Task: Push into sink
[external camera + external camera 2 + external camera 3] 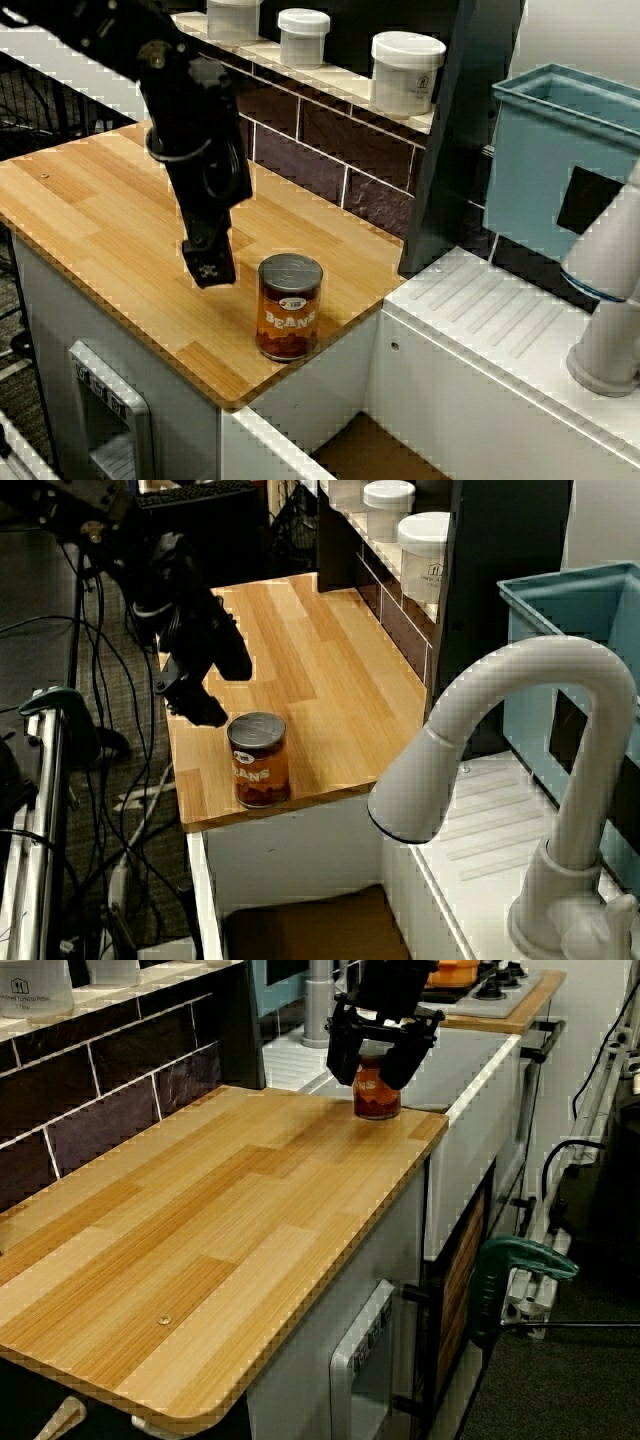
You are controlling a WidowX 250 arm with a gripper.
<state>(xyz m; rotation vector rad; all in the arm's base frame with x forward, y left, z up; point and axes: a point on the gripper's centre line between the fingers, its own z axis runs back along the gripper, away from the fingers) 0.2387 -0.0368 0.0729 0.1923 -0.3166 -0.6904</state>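
A can of beans (290,306) with an orange-brown label stands upright on the wooden counter (110,220), close to the corner by the sink. The sink (372,454) lies just past that edge, with white walls and a tan-brown floor, also in the side view (300,930). My black gripper (209,266) hangs low over the counter just left of the can, on the side away from the sink. It does not touch the can. From behind (375,1055) its jaws stand open, with the can (377,1095) showing between the fingers (343,1048).
A white ribbed drainboard (500,310) lies beyond the sink, with a light-blue bin (560,170) behind it and a white faucet (520,740). White jars (405,70) stand on the ledge above the dark tile wall. A stove (480,985) is farther off.
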